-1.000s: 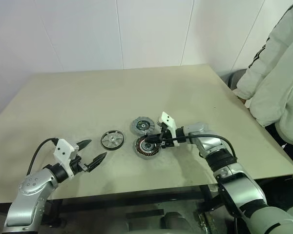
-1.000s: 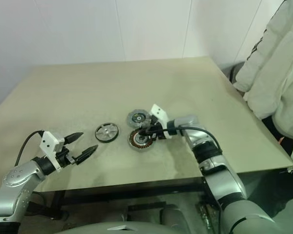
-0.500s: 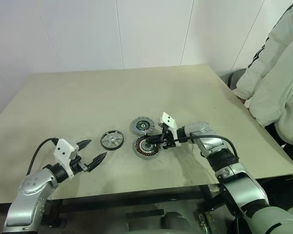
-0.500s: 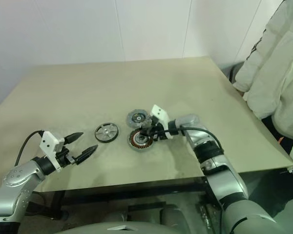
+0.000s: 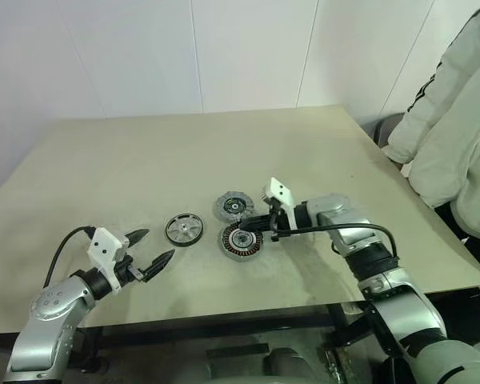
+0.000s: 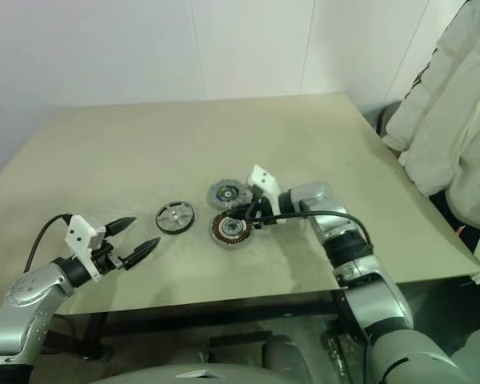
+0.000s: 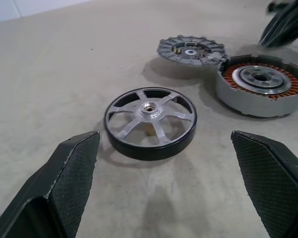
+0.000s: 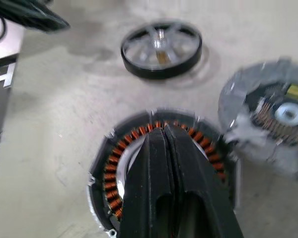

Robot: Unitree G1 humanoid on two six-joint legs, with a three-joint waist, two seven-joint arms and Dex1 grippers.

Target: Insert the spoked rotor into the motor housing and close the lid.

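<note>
The left gripper [image 5: 154,250] hangs over the near edge of the bench [image 5: 224,144], toward its near left corner. Its two black fingers [image 7: 72,168] are spread wide apart and hold nothing. In the left wrist view, the fingers frame the spoked rotor without touching it.

The spoked rotor [image 5: 184,229] lies flat on the bench, just beyond the left gripper and nearer the near edge than the far edge. Its black outer ring and silver spokes and hub face upward. It stands apart from the other two parts.

The motor housing [image 5: 240,241] sits upright on the bench to the right of the spoked rotor, near the middle of the bench's width. The cup is open at the top; the copper-coloured windings and the silver centre are exposed.

The right gripper [image 5: 254,223] reaches in from the right-hand side of the bench and points toward the left. Its fingers [image 8: 164,173] are pressed together and grasp nothing. In the right wrist view, the closed tips lie over the housing's open top. Contact with the housing cannot be determined.

The lid [image 5: 234,206] lies flat just behind the motor housing, on the side toward the far edge. Its ribbed edge is close to the housing's rim.

A person [image 5: 452,120] in a light jacket stands beyond the right edge of the bench.
</note>
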